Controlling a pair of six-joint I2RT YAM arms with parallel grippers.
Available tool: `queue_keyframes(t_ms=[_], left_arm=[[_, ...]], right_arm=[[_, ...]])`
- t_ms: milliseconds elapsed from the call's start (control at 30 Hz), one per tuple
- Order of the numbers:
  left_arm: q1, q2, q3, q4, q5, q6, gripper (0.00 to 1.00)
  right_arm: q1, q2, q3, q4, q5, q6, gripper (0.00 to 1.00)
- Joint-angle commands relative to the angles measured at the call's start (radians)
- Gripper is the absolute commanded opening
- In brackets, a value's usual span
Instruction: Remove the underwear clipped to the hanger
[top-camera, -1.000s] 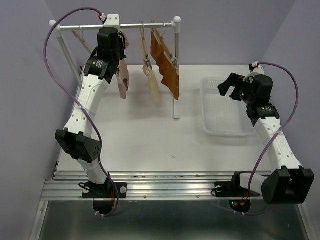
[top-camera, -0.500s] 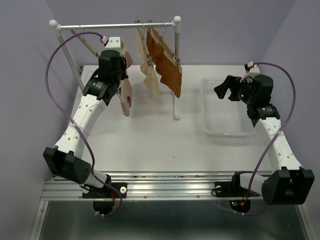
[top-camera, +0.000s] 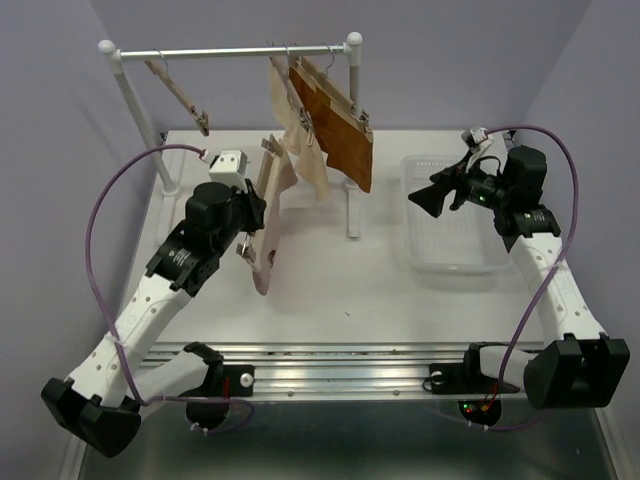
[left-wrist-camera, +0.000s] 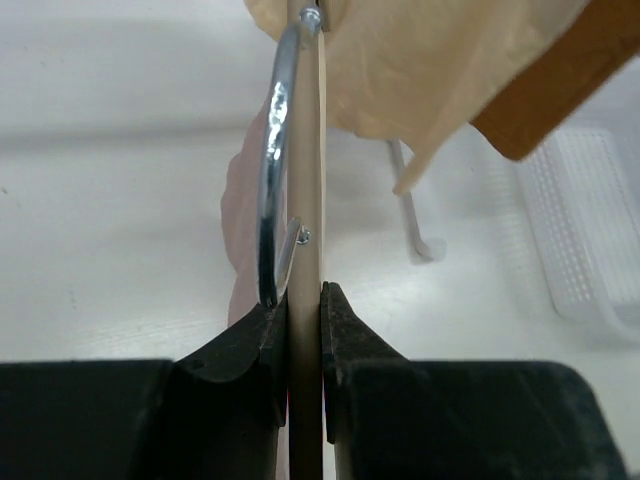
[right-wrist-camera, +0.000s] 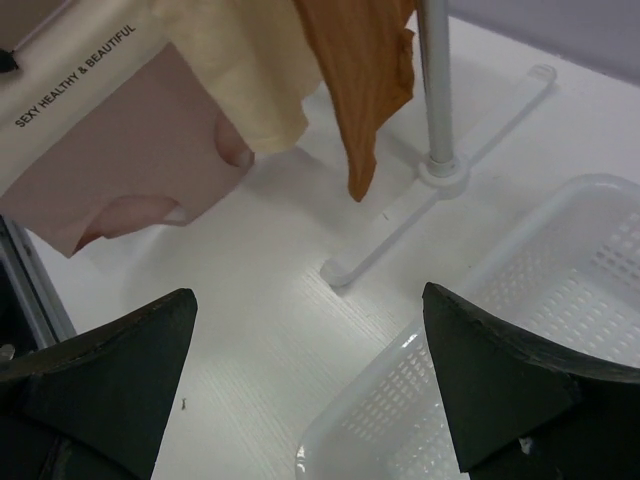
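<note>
My left gripper (left-wrist-camera: 305, 300) clenches the hanger (left-wrist-camera: 310, 150), off the rail (top-camera: 200, 51) — pink underwear (right-wrist-camera: 130, 160) not yet unclipped. My right gripper (right-wrist-camera: 308, 300) gapes empty. The cream pair (top-camera: 300, 150) and orange pair (top-camera: 345, 140) wait, hung.

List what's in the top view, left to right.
Empty wooden hanger → left claw, shut on the held hanger → pink underwear → cream underwear → orange-brown underwear → white basket.
</note>
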Motion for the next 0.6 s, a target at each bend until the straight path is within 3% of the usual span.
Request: queue_keyframes(t_ms=[0,100,167,367,567], left_arm=[[-0.042,-0.140,-0.087,0.055,0.139,-0.035,0.00],[-0.100,-0.186,-0.148,0.053,0.319,0.008,0.00],[-0.163,-0.218,-0.202,0.073,0.363,0.032,0.00],[-0.257,-0.203,-0.213,0.046,0.347,0.074,0.00],[-0.278,-0.183,-0.191,0.026,0.394,0.157,0.00]], right_arm=[[0.050,0.013,0.071,0.007,-0.162,-0.090,1.00],[0.119,0.047,0.114,-0.049,-0.188,-0.150,1.00],[0.160,0.076,0.148,-0.099,-0.187,-0.168,1.00],[0.275,0.240,0.359,-0.436,-0.225,-0.467,1.00],[0.276,0.345,0.517,-0.743,-0.280,-0.829,1.00]])
